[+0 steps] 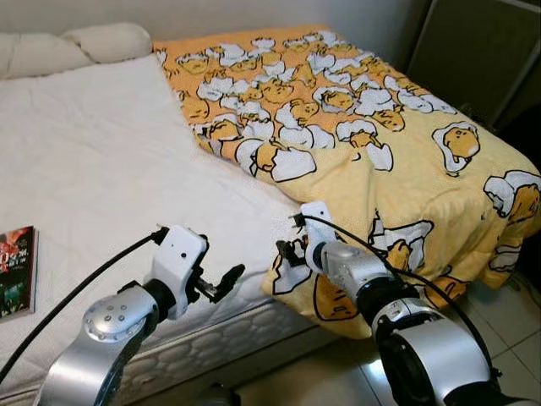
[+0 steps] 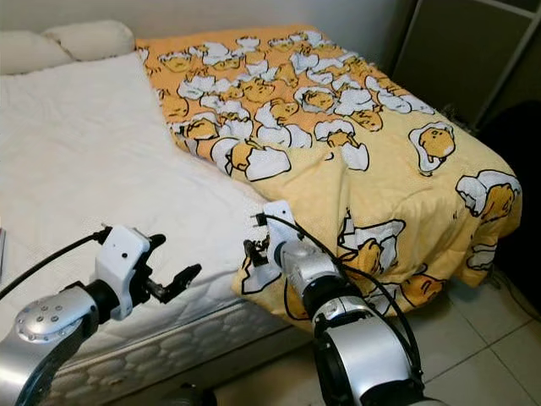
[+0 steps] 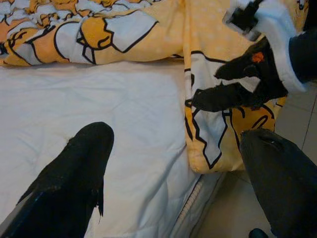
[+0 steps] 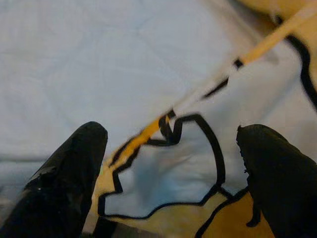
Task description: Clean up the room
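Observation:
A yellow blanket (image 1: pixel 355 127) printed with white and orange egg figures covers the right half of the bed and hangs over its foot end. My right gripper (image 1: pixel 286 254) is open at the blanket's lower left corner (image 3: pixel 208 139); the right wrist view has the blanket's edge (image 4: pixel 163 173) lying between its spread fingers (image 4: pixel 74 163). Just left of it, my left gripper (image 1: pixel 226 283) stands open over the white sheet (image 1: pixel 101 169) near the mattress edge, holding nothing. Its own view looks past its fingers (image 3: pixel 79 168) at the right gripper (image 3: pixel 233 84).
A book (image 1: pixel 17 271) lies on the sheet at the far left. Pillows (image 1: pixel 76 46) sit at the bed's head. A dark cabinet (image 1: pixel 482 51) stands beyond the bed on the right. Tiled floor (image 1: pixel 516 338) runs along the foot of the bed.

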{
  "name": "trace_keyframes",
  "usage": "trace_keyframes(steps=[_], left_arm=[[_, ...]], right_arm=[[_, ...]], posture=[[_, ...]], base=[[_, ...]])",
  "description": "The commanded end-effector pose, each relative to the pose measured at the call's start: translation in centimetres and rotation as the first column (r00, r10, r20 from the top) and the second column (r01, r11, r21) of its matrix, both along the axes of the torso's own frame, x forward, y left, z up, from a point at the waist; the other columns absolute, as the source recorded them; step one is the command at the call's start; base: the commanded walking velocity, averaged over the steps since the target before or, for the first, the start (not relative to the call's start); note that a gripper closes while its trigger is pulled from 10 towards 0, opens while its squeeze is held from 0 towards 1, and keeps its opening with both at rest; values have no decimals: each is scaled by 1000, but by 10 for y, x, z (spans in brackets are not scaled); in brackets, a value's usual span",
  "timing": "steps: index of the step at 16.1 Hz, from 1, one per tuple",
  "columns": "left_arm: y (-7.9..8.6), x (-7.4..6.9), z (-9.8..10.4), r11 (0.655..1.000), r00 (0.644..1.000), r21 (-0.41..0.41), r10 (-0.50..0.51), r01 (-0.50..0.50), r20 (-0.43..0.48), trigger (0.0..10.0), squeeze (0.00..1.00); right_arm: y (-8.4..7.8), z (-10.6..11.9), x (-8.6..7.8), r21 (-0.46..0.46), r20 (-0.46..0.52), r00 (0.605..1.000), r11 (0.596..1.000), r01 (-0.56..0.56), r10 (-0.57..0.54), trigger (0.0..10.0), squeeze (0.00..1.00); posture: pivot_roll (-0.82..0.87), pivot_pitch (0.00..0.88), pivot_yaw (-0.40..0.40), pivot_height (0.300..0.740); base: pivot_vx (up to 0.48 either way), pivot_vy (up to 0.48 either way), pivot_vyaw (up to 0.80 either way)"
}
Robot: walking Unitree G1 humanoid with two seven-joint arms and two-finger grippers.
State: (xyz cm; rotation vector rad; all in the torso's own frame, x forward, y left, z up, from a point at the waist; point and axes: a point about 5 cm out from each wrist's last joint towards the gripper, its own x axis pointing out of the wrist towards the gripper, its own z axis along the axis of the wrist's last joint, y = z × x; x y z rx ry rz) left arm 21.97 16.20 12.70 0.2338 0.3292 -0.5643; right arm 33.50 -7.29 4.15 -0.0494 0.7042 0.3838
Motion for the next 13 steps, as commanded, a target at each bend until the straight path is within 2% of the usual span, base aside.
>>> trace_keyframes(steps=[1,2,3,6,7,9,10,11,12,13], left_arm=[[5,-6,6,1000,1000,13,27,-27,7,10000,353],[7,-9,8,999,999,16,38,-38,9,10000,357],[11,-15,10,999,999,23,48,-48,6,10000,357],[14,-32,17,998,999,44,42,-41,-7,10000,357],[16,-39,21,998,999,53,42,-41,-7,10000,357],[18,-43,25,997,999,59,47,-47,-7,10000,357],[19,-45,27,997,999,64,51,-50,-7,10000,357],[20,-49,29,996,998,71,56,-55,-10,10000,357],[20,-51,30,995,998,75,59,-58,-14,10000,361],[20,-52,29,995,998,77,60,-59,-16,10000,357]], right_arm=[[-1,5,5,-3,14,1000,1000,12,-12,10000,820],[0,5,5,-1,10,1000,1000,10,-10,10000,192],[2,4,4,16,-6,1000,1000,14,-14,10000,0],[8,4,2,47,-16,1000,999,22,-21,10000,0],[15,7,3,94,-5,1000,995,18,-18,10000,0],[19,9,4,123,7,1000,992,8,-9,10000,0],[21,10,4,129,8,1000,992,2,-3,9608,0],[24,9,3,135,6,1000,991,-5,5,3176,0],[24,9,2,138,1,1000,990,-5,5,0,0],[25,8,1,138,-1,1000,990,-6,6,0,0]], posture=[[187,126,-13,740],[192,138,-15,740],[203,171,-15,740],[231,219,-11,740],[243,236,-12,740],[255,245,-14,740],[260,252,-16,740],[264,257,-21,740],[264,257,-21,740],[264,252,-26,740]], base=[[0,0,0],[0,0,0],[0,0,0],[0,0,0],[0,0,0],[0,0,0],[0,0,0],[0,0,0],[0,0,0],[0,0,0]])
